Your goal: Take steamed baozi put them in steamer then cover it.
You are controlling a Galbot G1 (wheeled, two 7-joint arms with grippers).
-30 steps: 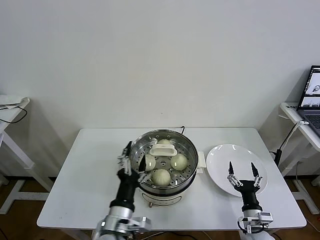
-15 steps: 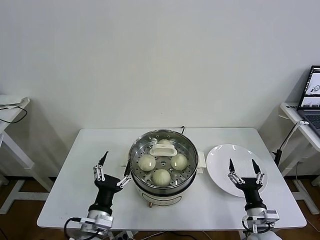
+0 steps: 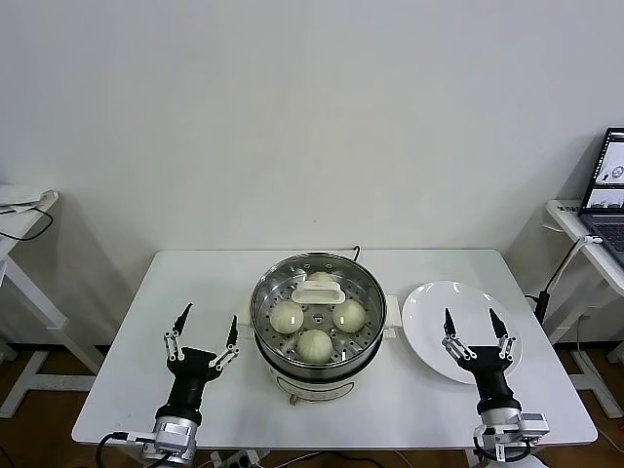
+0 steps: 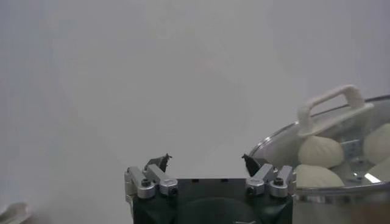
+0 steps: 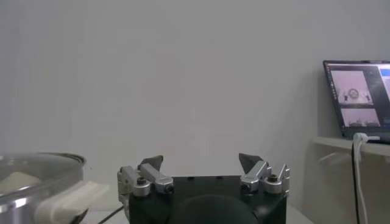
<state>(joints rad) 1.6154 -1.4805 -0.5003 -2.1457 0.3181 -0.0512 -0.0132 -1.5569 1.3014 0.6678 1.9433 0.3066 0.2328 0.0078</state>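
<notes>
Now the shiny round steel steamer (image 3: 319, 327) (clear glass cover (image 3: 319, 292) on) sits beside the spread, empty left gripper (image 3: 204, 332), which has withdrawn; right gripper (image 3: 472, 329) spread too.

No legible text or labels

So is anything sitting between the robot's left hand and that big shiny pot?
Nothing visible: only bare white table lies between the open left hand and the round stainless-steel steamer, already covered by its glass lid.
</notes>
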